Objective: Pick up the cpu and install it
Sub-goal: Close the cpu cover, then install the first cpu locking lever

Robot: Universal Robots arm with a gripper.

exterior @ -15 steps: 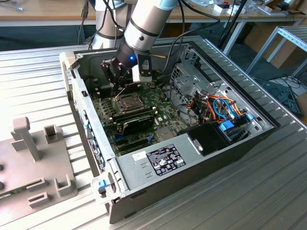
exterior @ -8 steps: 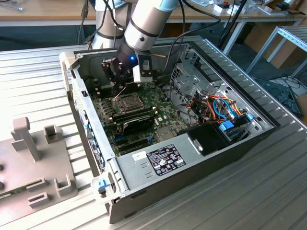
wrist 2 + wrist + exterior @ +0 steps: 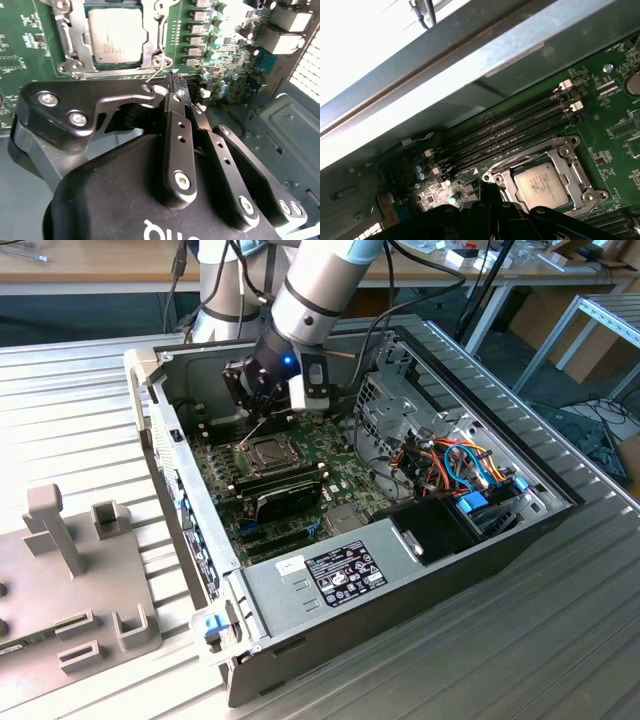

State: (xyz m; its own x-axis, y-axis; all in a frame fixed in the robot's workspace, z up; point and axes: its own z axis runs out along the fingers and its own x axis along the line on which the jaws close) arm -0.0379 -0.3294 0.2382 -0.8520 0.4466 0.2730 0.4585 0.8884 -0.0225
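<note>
The cpu lies flat in the socket frame, silver top up. It's square, so no long side, edges lined up with the frame's — all on the green motherboard inside an open computer case on a ribbed metal table. The gripper hovers just off the frame's corner, fingers pinched together, the frame's thin wire lever reaching up to their tips — memory slots run along one side of the frame, the case wall rising beyond them.
</note>
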